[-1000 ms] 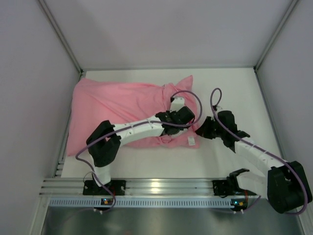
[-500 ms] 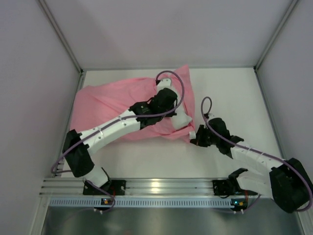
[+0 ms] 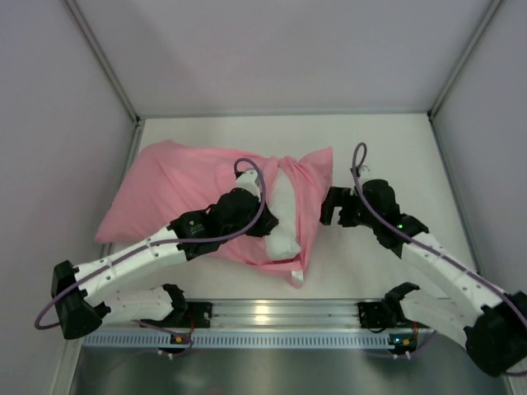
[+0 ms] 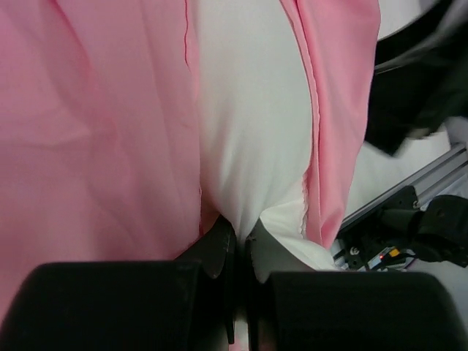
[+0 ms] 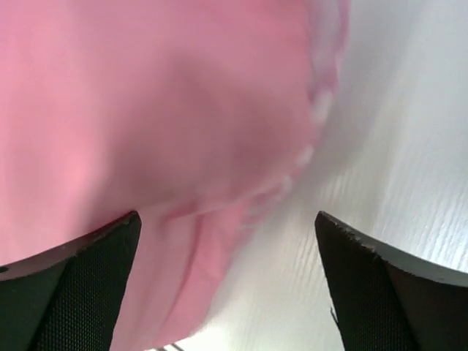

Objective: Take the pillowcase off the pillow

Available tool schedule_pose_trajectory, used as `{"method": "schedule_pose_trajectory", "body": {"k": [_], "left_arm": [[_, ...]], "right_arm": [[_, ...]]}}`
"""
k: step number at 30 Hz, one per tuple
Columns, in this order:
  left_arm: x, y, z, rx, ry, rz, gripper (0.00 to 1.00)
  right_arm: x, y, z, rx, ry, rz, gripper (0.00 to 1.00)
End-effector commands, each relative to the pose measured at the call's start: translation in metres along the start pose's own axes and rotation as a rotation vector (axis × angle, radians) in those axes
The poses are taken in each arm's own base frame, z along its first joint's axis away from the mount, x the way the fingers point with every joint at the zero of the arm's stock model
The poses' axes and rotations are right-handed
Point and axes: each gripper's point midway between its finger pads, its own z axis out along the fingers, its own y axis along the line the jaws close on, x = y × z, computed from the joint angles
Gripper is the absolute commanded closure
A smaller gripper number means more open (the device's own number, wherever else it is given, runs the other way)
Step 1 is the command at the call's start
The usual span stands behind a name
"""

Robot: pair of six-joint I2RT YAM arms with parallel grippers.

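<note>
The pink pillowcase (image 3: 177, 193) lies across the table's left and middle, its mouth facing right and toward me. Out of that mouth bulges a strip of the white pillow (image 3: 282, 216). My left gripper (image 3: 266, 232) is shut on a fold of the pillow (image 4: 248, 131), pinched between its two dark fingers (image 4: 219, 245), with the pillowcase (image 4: 95, 124) on both sides of the white cloth. My right gripper (image 3: 328, 206) stands open just right of the pillowcase's edge. In the right wrist view the pillowcase (image 5: 146, 110) hangs blurred ahead of the wide-apart jaws of the right gripper (image 5: 227, 241), with nothing between them.
An aluminium rail (image 3: 263, 313) with the arm bases runs along the near edge. Grey walls enclose the white table (image 3: 395, 148) on the left, back and right. A pink flap of the pillowcase (image 3: 296, 276) reaches almost to the rail.
My left gripper has pulled toward the near edge, drawing white pillow out of the pink cover. The right gripper has opened, let go and moved up beside the cover's right edge.
</note>
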Motion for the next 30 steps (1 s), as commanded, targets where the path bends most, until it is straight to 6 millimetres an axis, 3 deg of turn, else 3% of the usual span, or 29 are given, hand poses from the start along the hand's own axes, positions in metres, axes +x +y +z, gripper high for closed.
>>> {"method": "schedule_pose_trajectory", "body": {"k": [1,2,4,9,15,17,21,24,25,26,30], "left_arm": [[-0.023,-0.02,0.002,0.099,-0.106,-0.044,1.0],[-0.022,-0.024,0.005,0.114,-0.093,-0.041,1.0],[-0.023,-0.031,0.008,0.129,-0.085,-0.032,1.0],[-0.033,-0.054,0.008,0.178,-0.086,-0.019,1.0],[-0.025,-0.057,0.002,0.195,-0.071,-0.03,1.0],[-0.027,-0.061,-0.004,0.216,-0.075,-0.031,1.0],[-0.026,-0.068,-0.025,0.278,-0.077,-0.047,1.0],[-0.018,-0.068,-0.044,0.334,-0.063,-0.068,1.0],[-0.014,-0.067,-0.056,0.37,-0.057,-0.074,1.0],[-0.012,-0.067,-0.062,0.388,-0.053,-0.09,1.0],[-0.007,-0.069,-0.093,0.483,-0.046,-0.099,1.0]], "right_arm": [[-0.057,0.04,-0.064,-0.091,-0.19,-0.134,0.0],[-0.065,0.051,-0.077,-0.128,-0.222,-0.148,0.0],[-0.073,0.07,-0.083,-0.198,-0.237,-0.174,0.0],[-0.039,0.095,-0.053,-0.254,-0.035,-0.205,0.02],[-0.036,0.088,-0.029,-0.144,-0.047,-0.229,0.09],[-0.037,0.073,-0.015,-0.057,-0.047,-0.217,0.15],[-0.054,0.032,0.0,0.183,-0.115,-0.201,0.38],[-0.076,0.005,0.004,0.306,-0.163,-0.173,0.73],[-0.081,-0.001,0.007,0.319,-0.166,-0.158,0.94],[-0.092,-0.01,0.013,0.342,-0.177,-0.133,1.0],[-0.118,-0.025,0.037,0.337,-0.177,-0.086,1.0]]}}
